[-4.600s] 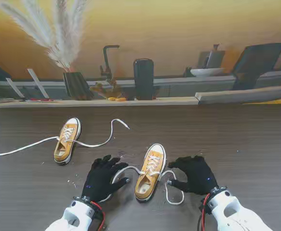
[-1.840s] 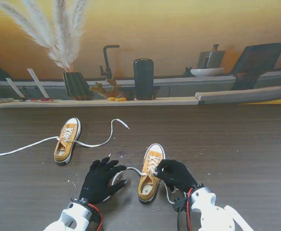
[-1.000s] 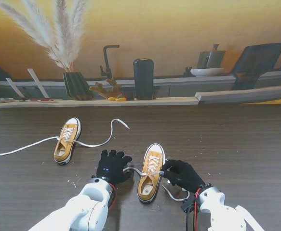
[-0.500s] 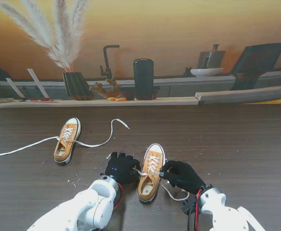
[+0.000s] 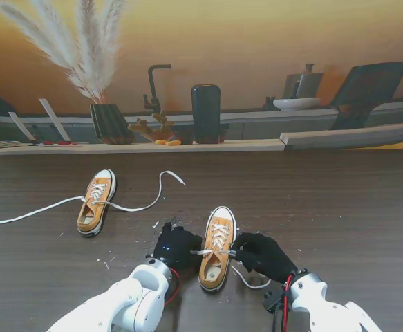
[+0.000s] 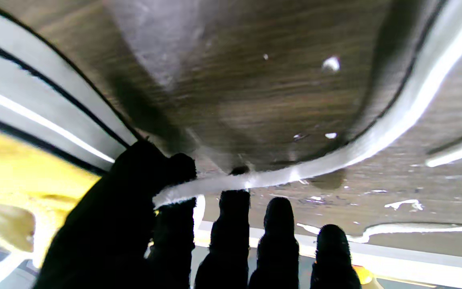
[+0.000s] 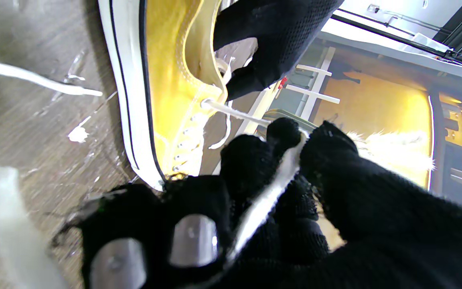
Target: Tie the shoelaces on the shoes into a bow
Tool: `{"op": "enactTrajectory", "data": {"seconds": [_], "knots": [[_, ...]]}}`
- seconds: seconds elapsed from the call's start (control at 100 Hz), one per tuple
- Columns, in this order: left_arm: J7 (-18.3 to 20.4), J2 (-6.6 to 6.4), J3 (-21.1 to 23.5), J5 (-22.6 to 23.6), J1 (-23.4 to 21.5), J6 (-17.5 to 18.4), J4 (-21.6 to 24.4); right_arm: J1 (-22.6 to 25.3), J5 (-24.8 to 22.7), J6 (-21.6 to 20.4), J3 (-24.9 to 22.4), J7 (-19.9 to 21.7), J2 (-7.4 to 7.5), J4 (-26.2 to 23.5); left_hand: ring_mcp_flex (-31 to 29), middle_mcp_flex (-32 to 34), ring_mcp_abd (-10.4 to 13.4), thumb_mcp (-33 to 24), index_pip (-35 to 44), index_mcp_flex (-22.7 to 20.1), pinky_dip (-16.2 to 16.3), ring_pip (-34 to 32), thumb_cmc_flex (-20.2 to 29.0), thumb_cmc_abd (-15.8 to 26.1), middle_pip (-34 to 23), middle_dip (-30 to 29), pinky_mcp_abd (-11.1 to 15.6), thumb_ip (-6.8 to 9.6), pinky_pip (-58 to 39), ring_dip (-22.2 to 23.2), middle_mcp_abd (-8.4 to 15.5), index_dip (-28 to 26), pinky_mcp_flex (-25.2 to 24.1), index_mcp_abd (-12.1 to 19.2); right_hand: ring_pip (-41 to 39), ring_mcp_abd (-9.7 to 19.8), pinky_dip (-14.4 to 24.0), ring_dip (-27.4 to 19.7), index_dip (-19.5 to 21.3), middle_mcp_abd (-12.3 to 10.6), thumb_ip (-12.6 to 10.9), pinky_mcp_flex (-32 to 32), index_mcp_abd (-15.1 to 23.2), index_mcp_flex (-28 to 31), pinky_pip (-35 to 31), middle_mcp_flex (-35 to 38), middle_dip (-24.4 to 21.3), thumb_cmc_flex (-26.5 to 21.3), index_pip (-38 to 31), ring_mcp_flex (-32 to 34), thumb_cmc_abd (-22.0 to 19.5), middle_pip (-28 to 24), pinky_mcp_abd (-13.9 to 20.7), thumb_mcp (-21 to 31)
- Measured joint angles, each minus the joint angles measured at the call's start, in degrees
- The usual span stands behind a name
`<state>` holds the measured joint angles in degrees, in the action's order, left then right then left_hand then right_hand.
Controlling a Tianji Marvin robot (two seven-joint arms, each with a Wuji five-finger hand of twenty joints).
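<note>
Stand view: left hand (image 5: 175, 245) was recorded closing on one lace end (image 6: 279, 176), thumb and forefinger not yet pinched, now drawn in against the near shoe (image 5: 216, 247) from its earlier spot farther left. Right hand (image 5: 260, 253) was found clenched on the other lace end (image 7: 263, 200), held at the shoe's right flank. Only the right hand's end was thus judged secured for crossing; no bow was yet formed. Second shoe (image 5: 95, 201), farther left, was left unlaced-loose on the table (image 5: 339, 200).

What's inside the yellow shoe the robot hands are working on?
The near shoe looks empty: only its tan insole shows. White lace crosses its top. The left robot hand and right robot hand flank it. The toe's inside is hidden.
</note>
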<state>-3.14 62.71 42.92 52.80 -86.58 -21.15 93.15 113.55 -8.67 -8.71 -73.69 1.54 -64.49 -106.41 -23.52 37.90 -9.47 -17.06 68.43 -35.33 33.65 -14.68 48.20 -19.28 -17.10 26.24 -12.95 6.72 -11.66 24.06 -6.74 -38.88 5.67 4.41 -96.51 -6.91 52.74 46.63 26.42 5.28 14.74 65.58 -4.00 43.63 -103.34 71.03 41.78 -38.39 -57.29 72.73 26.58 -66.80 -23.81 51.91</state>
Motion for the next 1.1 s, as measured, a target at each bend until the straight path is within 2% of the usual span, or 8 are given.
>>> {"op": "enactTrajectory", "data": {"seconds": [0.08, 0.18, 0.37, 0.52, 0.66, 0.73, 0.92, 1.1], "knots": [[-2.4, 0.13, 2.0, -0.4, -2.5, 1.8, 1.0, 0.2, 0.1, -0.1, -0.1, 0.3, 0.08, -0.2, -4.1, 5.8, -0.6, -4.5, 5.3, -2.5, -1.8, -5.0, -3.2, 0.7, -5.7, 3.8, 0.0, 2.08, 0.6, 3.1, -0.5, -5.2, 0.6, -4.9, 0.0, 0.0, -0.2, 0.0, 0.0, 0.0, 0.0, 0.0, 0.0, 0.0, 0.0, 0.0, 0.0, 0.0, 0.0, 0.0, -0.5, 0.0, 0.0, 0.0], [-12.5, 0.84, 4.1, -2.9, -5.6, 5.8, 0.5, 0.4, 0.1, -0.2, -0.1, 0.7, 0.18, -0.4, -10.3, 13.3, -1.3, -9.4, 9.5, -8.6, -5.1, -10.8, -7.2, 0.8, -10.3, 6.4, 0.0, 5.96, 0.6, 4.3, -1.2, -11.0, 4.9, -9.7, 0.0, 0.0, -0.4, 0.0, 0.0, 0.0, 0.0, 0.0, 0.0, 0.0, 0.0, 0.0, 0.0, 0.0, 0.0, 0.0, -0.5, 0.0, 0.0, 0.0], [-20.2, 2.56, 6.1, -4.3, -9.2, 10.2, 0.0, 0.6, 0.5, -0.5, -0.2, 1.0, 0.25, -0.6, -23.8, 26.0, -2.5, -16.7, 12.2, -17.5, -13.1, -15.1, -10.7, -0.6, -14.6, 7.2, 0.0, 10.48, 0.6, 3.2, -1.6, -17.2, 13.8, -11.3, 0.0, 0.0, -0.9, 0.0, 0.0, 0.0, 0.0, 0.0, 0.0, 0.0, 0.0, 0.0, 0.0, 0.0, 0.0, 0.0, -0.6, 0.0, 0.0, 0.0], [-25.1, 3.88, 6.9, -9.7, -9.8, 17.1, -1.9, 1.2, 0.5, -1.2, -0.5, 1.2, 0.33, -1.0, -30.4, 32.0, -2.6, -20.6, 15.0, -21.7, -17.7, -16.6, -11.2, -3.3, -20.3, 9.1, -1.0, 10.56, 0.6, 2.3, -1.6, -17.2, 17.1, -11.3, 0.0, -0.1, -1.2, 0.0, 0.0, 0.0, 0.0, 0.0, 0.0, 0.0, 0.0, 0.0, 0.0, 0.0, 0.0, 0.0, -0.6, 0.0, 0.0, 0.0], [-24.8, 5.76, 8.0, -24.5, -9.8, 25.1, -3.6, 2.0, 0.6, -1.9, -0.7, 1.7, 0.5, -1.6, -33.6, 33.9, -3.6, -21.9, 18.4, -22.5, -19.3, -21.0, -11.1, -5.1, -30.0, 14.5, -3.8, 10.57, -1.7, 2.3, -3.4, -17.3, 19.4, -12.6, 0.0, -0.1, -1.2, 0.0, 0.0, 0.1, 0.0, 0.0, -0.1, 0.0, 0.0, 0.0, 0.0, 0.0, 0.0, 0.0, -0.6, 0.0, 0.0, 0.0], [-27.0, 7.15, 7.8, -26.5, -9.4, 26.5, -5.3, 2.3, 0.8, -2.2, -0.8, 2.0, 0.58, -1.9, -35.6, 35.1, -4.2, -22.6, 19.6, -23.8, -19.3, -24.0, -11.1, -6.5, -34.1, 16.1, -4.1, 11.14, -5.3, 2.3, -4.1, -17.4, 20.5, -12.6, 0.0, -0.1, -1.7, 0.0, 0.0, 0.1, 0.0, 0.0, -0.1, 0.0, -0.1, 0.0, 0.0, -0.1, 0.0, 0.0, -0.6, 0.0, -0.1, 0.0], [-29.5, 9.44, 7.1, -32.8, -8.4, 31.6, -8.1, 3.1, 1.0, -3.1, -1.4, 2.5, 0.67, -2.3, -40.6, 36.3, -7.3, -22.4, 20.5, -23.8, -15.8, -28.8, -11.1, -6.5, -40.6, 19.2, -13.1, 10.32, -28.3, 2.4, -5.9, -18.8, 22.2, -14.7, 0.0, -0.1, -1.8, 0.0, 0.0, 0.2, 0.0, 0.0, -0.1, 0.0, -0.1, 0.0, 0.0, -0.1, 0.0, 0.0, -0.6, 0.0, -0.2, 0.0], [-24.5, 9.47, 7.7, -34.7, -9.7, 27.4, -4.2, 3.4, 1.6, -3.6, -1.7, 2.8, 0.74, -2.4, -45.3, 36.8, -10.0, -12.8, 19.5, -22.1, -17.0, -46.2, -8.1, -3.0, -44.6, 24.3, -19.5, 5.8, -58.4, 4.2, -6.2, -22.4, 43.5, -14.7, 0.0, -0.1, -1.9, 0.0, 0.0, 0.2, 0.0, 0.0, -0.1, 0.0, -0.1, 0.0, 0.0, -0.1, 0.0, 0.5, -0.6, 0.0, -0.3, 0.0]]}}
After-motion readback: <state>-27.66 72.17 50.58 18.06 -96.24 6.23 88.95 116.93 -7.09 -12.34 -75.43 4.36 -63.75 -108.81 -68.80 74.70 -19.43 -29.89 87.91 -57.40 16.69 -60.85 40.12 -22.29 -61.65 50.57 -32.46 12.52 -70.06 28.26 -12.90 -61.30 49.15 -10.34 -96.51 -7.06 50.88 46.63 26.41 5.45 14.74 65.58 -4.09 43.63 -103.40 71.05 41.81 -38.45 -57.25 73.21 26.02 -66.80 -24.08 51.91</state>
